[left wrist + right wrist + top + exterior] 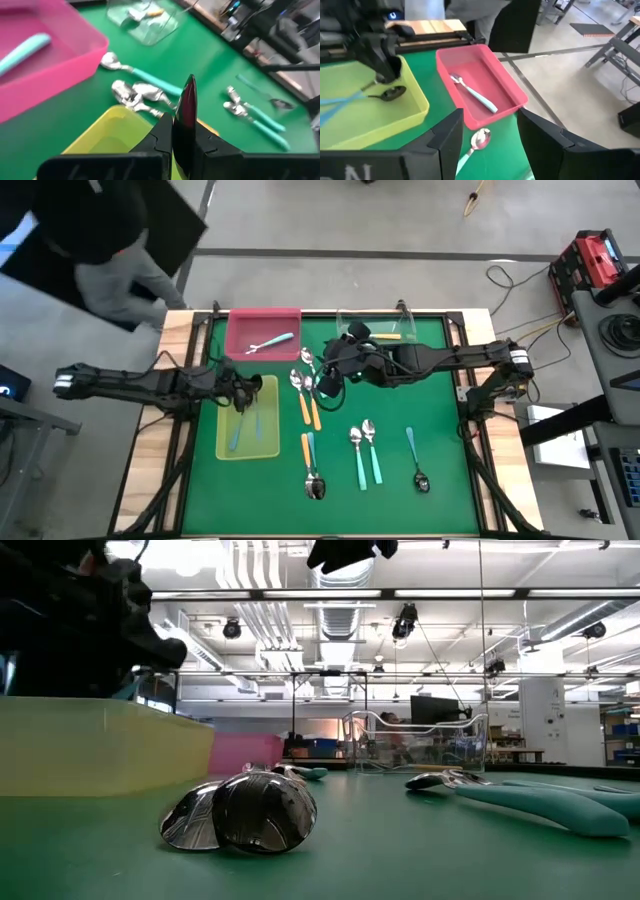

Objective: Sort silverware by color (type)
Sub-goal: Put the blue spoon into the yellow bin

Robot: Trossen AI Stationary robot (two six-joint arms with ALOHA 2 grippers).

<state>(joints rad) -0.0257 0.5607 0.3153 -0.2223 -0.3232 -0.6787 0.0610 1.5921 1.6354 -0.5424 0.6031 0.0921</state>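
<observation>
Spoons lie in three trays and loose on the green mat. The pink tray [245,325] holds a light-blue spoon [272,341], the clear tray [345,320] an orange one [388,335], and the yellow-green tray [265,435] teal ones [390,93]. My left gripper [246,388] hangs shut over the yellow-green tray's far end with a spoon in it. My right gripper [323,378] is open, high above a teal-handled spoon [479,139] near the pink tray. Orange spoons [308,405] and teal spoons [365,455] rest flat on the mat.
More spoons lie near the front edge: an orange and teal pair [311,467] and a single teal one [415,460]. A person in dark clothes [100,240] stands beyond the far left corner. The mat's right edge [440,410] is bare.
</observation>
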